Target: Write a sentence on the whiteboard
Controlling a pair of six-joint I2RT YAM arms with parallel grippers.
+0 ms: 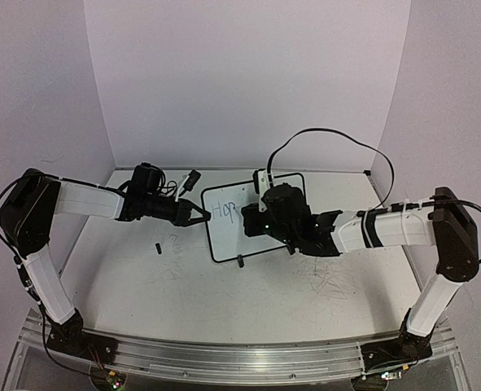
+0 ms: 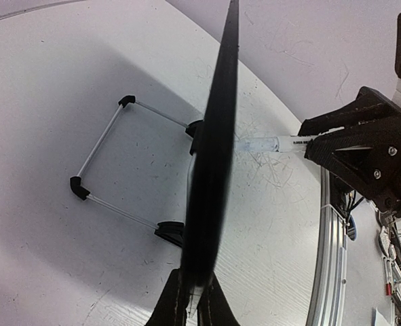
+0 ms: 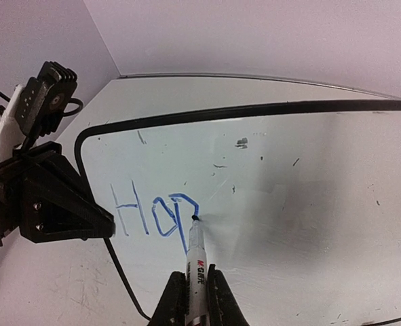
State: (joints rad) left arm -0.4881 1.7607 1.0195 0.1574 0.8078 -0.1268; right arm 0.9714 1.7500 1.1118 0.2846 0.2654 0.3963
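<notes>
The whiteboard (image 1: 224, 238) stands tilted at the table's middle, with blue letters "Hop" (image 1: 222, 209) at its upper left. My left gripper (image 1: 201, 216) is shut on the board's left edge; in the left wrist view the black frame (image 2: 217, 149) runs edge-on between my fingers (image 2: 195, 293). My right gripper (image 1: 252, 221) is shut on a white marker (image 3: 197, 261), whose tip touches the board (image 3: 302, 183) at the end of the "p" (image 3: 156, 214). The right gripper (image 3: 195, 299) holds the marker's barrel. The marker (image 2: 268, 144) also shows in the left wrist view.
A small black marker cap (image 1: 156, 247) lies on the table left of the board. The board's wire stand with black feet (image 2: 119, 159) rests on the table behind it. A black cable (image 1: 330, 134) loops over the right arm. Walls enclose the back and sides.
</notes>
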